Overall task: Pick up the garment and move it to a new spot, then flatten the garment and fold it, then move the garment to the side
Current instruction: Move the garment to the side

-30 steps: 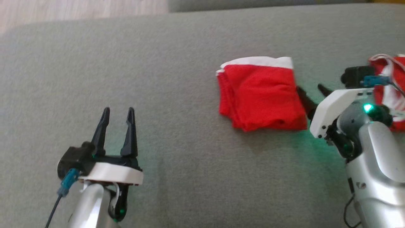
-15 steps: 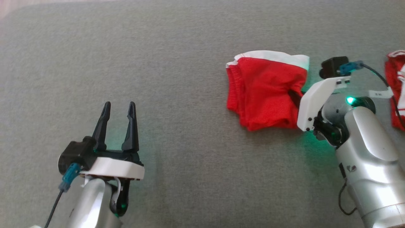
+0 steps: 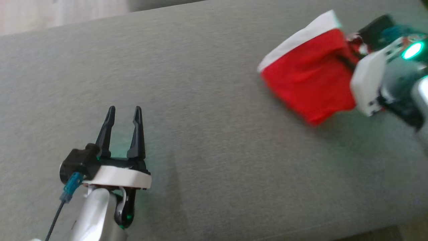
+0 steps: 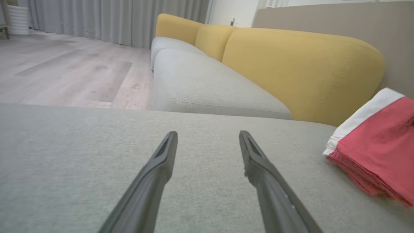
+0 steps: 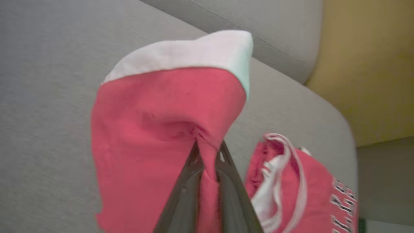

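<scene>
While right gripper (image 5: 208,145) pinches garment (image 5: 161,106) nr 2nd red cloth (image 5: 317,181), left gripper (image 3: 124,109) gapes.

Grey sofa seat (image 3: 200,100) w/ yellow backrests (image 4: 300,64), wood floor (image 4: 64,71) & curtains (image 4: 113,19) beyond, 2nd red lettered garment (image 5: 320,181) nr seat edge.

blurred lettering (image 5: 344,203), second garment (image 5: 318,191), unreadable

Folded garment (image 3: 306,88) is lifted far right above the seat cushion (image 3: 207,140), its right edge pinched by the right gripper (image 5: 207,147). Left gripper (image 3: 123,112) is positioned near left, well apart. Second garment (image 5: 310,194) is noted just beside the first, with the backrest (image 4: 300,64) behind.
</scene>
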Robot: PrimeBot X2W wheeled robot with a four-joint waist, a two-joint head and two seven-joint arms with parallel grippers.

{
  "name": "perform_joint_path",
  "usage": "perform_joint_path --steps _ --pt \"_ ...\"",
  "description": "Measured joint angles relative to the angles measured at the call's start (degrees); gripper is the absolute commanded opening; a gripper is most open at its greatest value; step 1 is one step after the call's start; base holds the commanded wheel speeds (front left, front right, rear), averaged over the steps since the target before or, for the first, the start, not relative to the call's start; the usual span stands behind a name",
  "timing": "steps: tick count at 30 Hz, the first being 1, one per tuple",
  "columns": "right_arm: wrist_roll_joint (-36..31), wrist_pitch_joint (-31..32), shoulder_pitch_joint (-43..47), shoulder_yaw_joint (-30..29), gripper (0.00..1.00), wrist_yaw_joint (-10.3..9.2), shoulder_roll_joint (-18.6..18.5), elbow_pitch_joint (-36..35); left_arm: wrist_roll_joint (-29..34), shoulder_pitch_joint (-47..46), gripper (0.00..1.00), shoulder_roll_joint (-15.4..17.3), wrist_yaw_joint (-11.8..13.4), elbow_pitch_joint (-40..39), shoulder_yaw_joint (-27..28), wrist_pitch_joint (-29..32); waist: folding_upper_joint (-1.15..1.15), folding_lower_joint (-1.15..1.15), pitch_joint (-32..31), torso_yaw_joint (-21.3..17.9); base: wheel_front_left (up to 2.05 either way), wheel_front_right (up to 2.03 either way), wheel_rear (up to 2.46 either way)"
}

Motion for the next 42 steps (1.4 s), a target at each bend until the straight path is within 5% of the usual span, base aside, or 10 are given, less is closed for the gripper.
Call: perform_joint_path --steps 12,20,21,22,23,34,42 --pt "1.9 -13.0 -6.2 0.2 0.00 0.00 -7.5 10.6 1.0 -4.1 1.00 2.5 0.0 -0.3 -1.7 0.0 0.00 0.01 6.4 -5.8 0.00 0.00 0.00" --pt "1.4 -19.4 -7.1 -6.5 0.00 0.00 -6.3 21.2 1.6 -6.1 1.00 4.4 0.0 -2.3 -2.0 1.3 0.00 0.01 11.6 -7.1 0.00 0.00 0.00" --pt "0.6 -20.5 -7.1 -6.6 0.29 0.00 -5.8 21.7 1.6 -6.3 1.00 4.4 0.0 -2.6 -2.0 1.3 0.00 0.01 11.9 -7.2 0.00 0.00 0.00" --pt "-0.2 -21.4 -7.2 -6.7 0.78 0.00 -5.3 22.3 1.6 -6.4 1.00 4.4 0.0 -2.9 -2.1 1.3 0.00 0.01 12.2 -7.3 0.00 0.00 0.00" --pt "-0.9 -22.2 -7.5 -7.0 1.00 0.00 -4.7 23.1 1.6 -6.5 1.00 4.4 0.0 -3.0 -2.2 1.3 0.00 0.01 12.3 -7.4 0.00 0.00 0.00" --pt "-5.5 -29.9 -7.5 -11.1 1.00 0.00 -2.1 27.4 0.8 -6.7 1.00 3.2 0.1 -0.6 -3.5 0.7 0.00 0.00 8.4 -5.5 0.00 0.00 0.00" --pt "-3.4 -41.7 7.6 -14.0 1.00 0.00 5.1 15.9 -1.1 1.3 1.00 1.9 0.2 0.2 -1.4 0.2 0.00 -0.01 0.0 -2.8 0.00 0.00 0.00"
